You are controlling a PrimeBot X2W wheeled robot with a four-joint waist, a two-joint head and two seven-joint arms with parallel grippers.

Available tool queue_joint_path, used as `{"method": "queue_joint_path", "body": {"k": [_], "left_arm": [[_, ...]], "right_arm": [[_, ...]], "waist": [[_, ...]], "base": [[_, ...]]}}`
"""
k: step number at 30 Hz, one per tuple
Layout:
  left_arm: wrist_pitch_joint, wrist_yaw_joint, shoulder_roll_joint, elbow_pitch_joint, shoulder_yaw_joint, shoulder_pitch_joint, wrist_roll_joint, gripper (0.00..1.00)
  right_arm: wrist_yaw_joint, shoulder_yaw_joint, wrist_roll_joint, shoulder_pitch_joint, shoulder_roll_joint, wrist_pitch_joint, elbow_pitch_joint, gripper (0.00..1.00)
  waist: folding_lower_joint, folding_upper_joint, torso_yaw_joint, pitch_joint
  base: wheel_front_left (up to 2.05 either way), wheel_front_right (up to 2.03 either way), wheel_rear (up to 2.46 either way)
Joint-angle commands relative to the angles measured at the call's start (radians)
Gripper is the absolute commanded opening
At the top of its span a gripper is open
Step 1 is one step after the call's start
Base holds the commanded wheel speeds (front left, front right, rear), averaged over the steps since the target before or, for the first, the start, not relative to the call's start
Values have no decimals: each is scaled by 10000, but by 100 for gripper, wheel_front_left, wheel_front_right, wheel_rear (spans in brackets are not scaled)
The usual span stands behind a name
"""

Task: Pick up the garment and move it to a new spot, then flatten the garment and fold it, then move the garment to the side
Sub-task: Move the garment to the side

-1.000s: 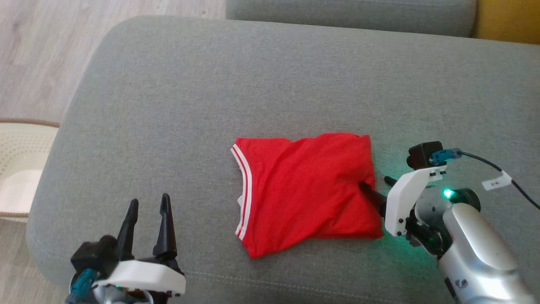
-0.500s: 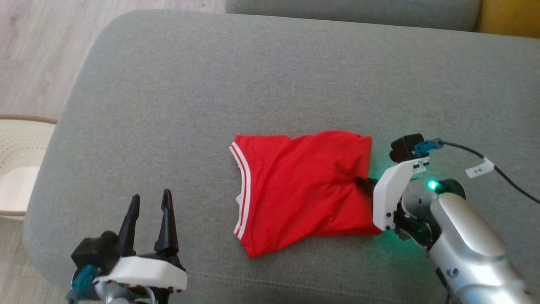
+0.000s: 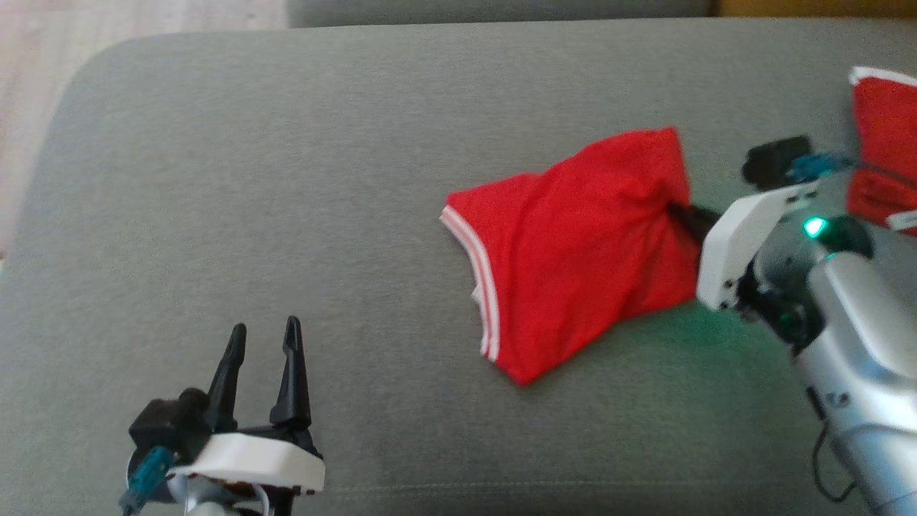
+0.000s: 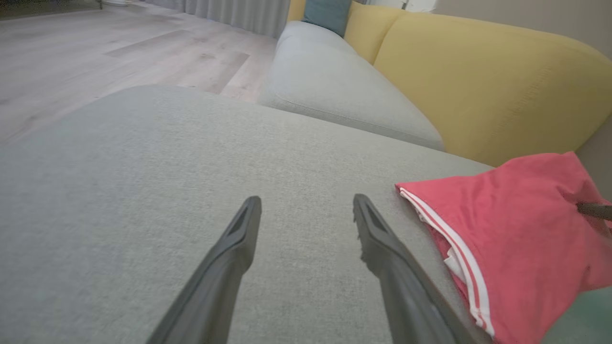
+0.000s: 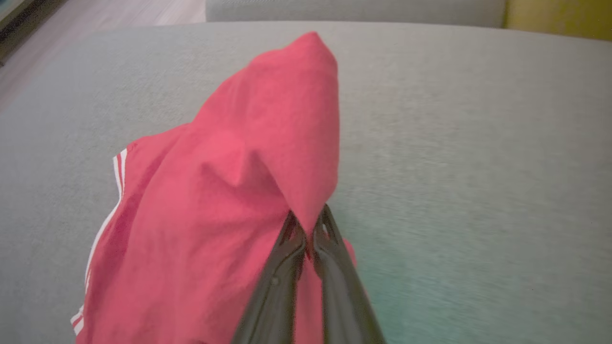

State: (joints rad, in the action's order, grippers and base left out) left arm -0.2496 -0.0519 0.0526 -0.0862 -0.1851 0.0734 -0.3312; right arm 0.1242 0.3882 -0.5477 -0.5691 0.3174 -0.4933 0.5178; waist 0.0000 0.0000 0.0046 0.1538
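The garment (image 3: 580, 251) is a folded red jersey with white-and-red striped trim along its left edge, lying on the grey couch cushion (image 3: 286, 179). Its lettering is hidden. My right gripper (image 3: 680, 213) is shut on the garment's right edge, which is pulled up into a peak. In the right wrist view the fingers (image 5: 287, 267) pinch a fold of the garment (image 5: 229, 191) at my right gripper (image 5: 308, 224). My left gripper (image 3: 263, 337) stands open over bare cushion at the lower left, well left of the garment. The left wrist view has my left gripper (image 4: 306, 205) empty, with the garment (image 4: 516, 229) to its right.
Another red cloth (image 3: 881, 143) with a white edge lies at the far right of the cushion, behind my right wrist. A yellow backrest (image 4: 478, 86) and a second grey cushion (image 4: 334, 86) lie beyond. Wood floor (image 4: 95, 48) borders the couch on the left.
My right gripper has shut on the garment's right edge and raised it, so the cloth tents up. The head camera has shifted. The left gripper stays open.
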Motion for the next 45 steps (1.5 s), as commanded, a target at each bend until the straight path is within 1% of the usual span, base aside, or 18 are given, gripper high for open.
{"method": "queue_joint_path", "body": {"k": [1,7,13,17,21,25,31,35,38,41,45], "left_arm": [[-122,63,-24,333,280,-532,102,100],[-122,268,-24,285,370,-874,302,100],[-122,384,-24,311,385,-1242,633,100],[-122,520,-22,289,484,-1512,869,100],[-122,597,-23,267,507,-1663,1010,100],[-122,689,-23,215,544,-1805,1117,100],[-122,775,-23,119,658,-1885,1153,100],[-122,768,-23,119,696,-1894,1109,100],[-122,770,-23,108,648,-1935,1067,100],[-122,739,-23,97,554,-1975,1015,100],[-122,695,-23,66,478,-1989,943,100]], "right_arm": [[65,-106,103,-402,182,-6,-457,0],[65,-882,327,-708,366,-204,-1081,0],[65,-1385,566,-846,261,-291,-1604,0],[65,-1467,716,-983,39,-273,-1819,0],[65,-1479,799,-1107,-121,-230,-1882,0],[65,-1503,927,-1278,-264,-154,-1831,0],[65,-1606,1200,-1828,-458,98,-1487,0],[65,-1838,1534,-2552,-688,318,-942,0],[65,-2167,1950,-3244,-815,482,-306,0],[65,-2524,2520,-3933,-724,636,405,0],[65,-2927,3280,-4662,-325,827,1322,0]], "waist": [[0,0,-514,179],[0,0,-1777,554],[0,0,-2916,1015],[0,0,-3455,1301],[0,0,-3666,1470],[0,0,-3708,1617],[0,0,-3453,1677],[0,0,-3245,1689],[0,0,-3053,1719],[0,0,-2827,1763],[0,0,-2513,1821]], "base": [[0,0,0],[0,0,0],[0,0,0],[0,0,0],[0,0,0],[0,0,0],[0,0,0],[0,0,0],[0,0,0],[0,0,0],[0,0,0]]}}
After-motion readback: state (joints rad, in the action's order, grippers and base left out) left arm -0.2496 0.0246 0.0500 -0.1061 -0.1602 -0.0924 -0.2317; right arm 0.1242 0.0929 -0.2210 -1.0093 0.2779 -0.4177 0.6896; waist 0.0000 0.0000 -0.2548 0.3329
